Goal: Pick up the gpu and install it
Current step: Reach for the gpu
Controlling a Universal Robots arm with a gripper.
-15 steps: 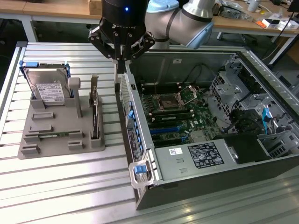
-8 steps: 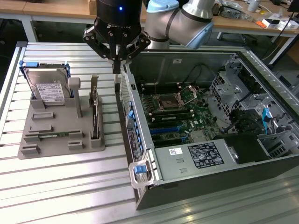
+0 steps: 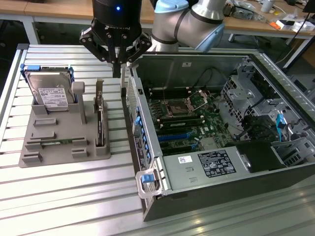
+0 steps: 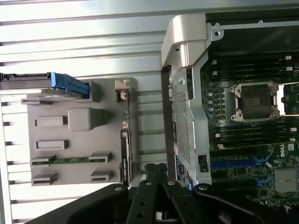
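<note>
The arm (image 3: 197,24) is seen in the exterior view reaching in from the far side of the slatted metal table (image 3: 59,196), with its wrist turned so that the gripper (image 3: 116,73) is pointed straight down; the black finger links are spread out to both sides, while the two fingers are brought together at the tips, and nothing is held between them; the tips are hung above the narrow strip of table between the grey holder (image 3: 61,129) and the outer wall of the open computer case (image 3: 147,132), near the far corner of that wall. The gpu (image 3: 101,123) is stood on its long edge in a slot of the holder, at the side of the holder nearest to the case, with its silver bracket rising at the far end; it is not touched by the gripper, which is placed just beside its far end and higher. In the wrist view the closed gripper (image 4: 155,168) is seen from above, between the gpu (image 4: 124,154) and the case wall (image 4: 184,116). A hard drive (image 3: 49,96) is propped at the holder's far end; a memory stick (image 3: 56,142) is stood on its long edge in it.
</note>
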